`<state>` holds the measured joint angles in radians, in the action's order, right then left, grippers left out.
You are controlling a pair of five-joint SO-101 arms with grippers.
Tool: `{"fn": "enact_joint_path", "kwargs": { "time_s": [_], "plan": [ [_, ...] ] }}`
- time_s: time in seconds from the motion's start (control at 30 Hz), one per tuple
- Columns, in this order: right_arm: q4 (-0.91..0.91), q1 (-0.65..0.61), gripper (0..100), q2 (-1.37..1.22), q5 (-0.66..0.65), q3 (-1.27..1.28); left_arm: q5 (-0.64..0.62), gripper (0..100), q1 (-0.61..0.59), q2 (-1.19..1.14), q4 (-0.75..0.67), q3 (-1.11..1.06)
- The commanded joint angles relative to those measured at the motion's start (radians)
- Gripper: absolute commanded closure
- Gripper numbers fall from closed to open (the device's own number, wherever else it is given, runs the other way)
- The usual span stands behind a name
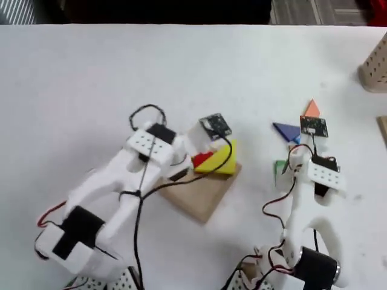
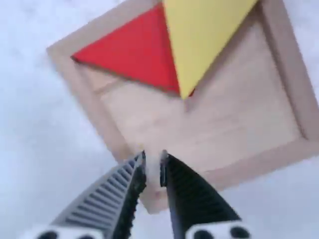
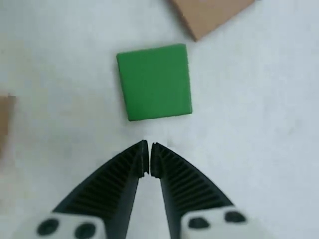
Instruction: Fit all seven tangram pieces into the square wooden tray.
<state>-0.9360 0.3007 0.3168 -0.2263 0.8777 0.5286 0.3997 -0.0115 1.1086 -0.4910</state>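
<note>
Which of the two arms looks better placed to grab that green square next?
Right. The right fingers sit shut just short of the green square, with nothing between. The left fingers hang over the tray rim, far from it.

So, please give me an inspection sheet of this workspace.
Surface: white table, no spills seen.
Job's things: wooden tray with red triangle and yellow triangle on it; green square, blue triangle, orange piece loose on the table.
Clutter: perforated wooden block at the table's right edge.
Grippers: left gripper shut over the tray's edge; right gripper shut, near the green square, not touching.
Cables: black cable loops by the left arm; red and black wires along the right arm.
Surroundings: dark room beyond the table's far edge.
</note>
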Motion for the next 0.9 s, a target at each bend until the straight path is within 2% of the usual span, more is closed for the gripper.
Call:
{"fn": "enact_joint_path", "kwargs": {
  "time_s": [0.0, 0.07, 0.2, 0.33, 0.4, 0.5, 0.63, 0.73, 0.87],
  "plan": [
    [-0.01, -0.022, 98.1, 0.021, 0.078, -0.13, -0.011, 92, -0.105, 0.114, -0.075, -0.1],
    [-0.042, -0.033, 96.9, 0.002, 0.114, -0.199, -0.035, 92, -0.16, 0.165, -0.149, -0.181],
    [-0.13, -0.125, 86.0, -0.102, 0.226, -0.324, -0.094, 91, -0.275, 0.266, -0.273, -0.304],
    [-0.171, -0.252, 81.4, -0.274, 0.311, -0.448, -0.147, 91, -0.335, 0.286, -0.307, -0.319],
    [-0.206, -0.32, 81.3, -0.366, 0.273, -0.525, -0.147, 91, -0.344, 0.268, -0.313, -0.305],
    [-0.236, -0.41, 81.3, -0.469, 0.133, -0.638, -0.146, 91, -0.349, 0.222, -0.316, -0.278],
    [-0.236, -0.415, 81.1, -0.489, 0.089, -0.717, -0.146, 91, -0.349, 0.165, -0.31, -0.238],
    [-0.232, -0.435, 81.1, -0.486, 0.002, -0.732, -0.144, 91, -0.349, 0.157, -0.308, -0.235],
    [-0.193, -0.484, 80.3, -0.541, -0.017, -0.729, -0.144, 91, -0.346, 0.157, -0.308, -0.235]
  ]
}}
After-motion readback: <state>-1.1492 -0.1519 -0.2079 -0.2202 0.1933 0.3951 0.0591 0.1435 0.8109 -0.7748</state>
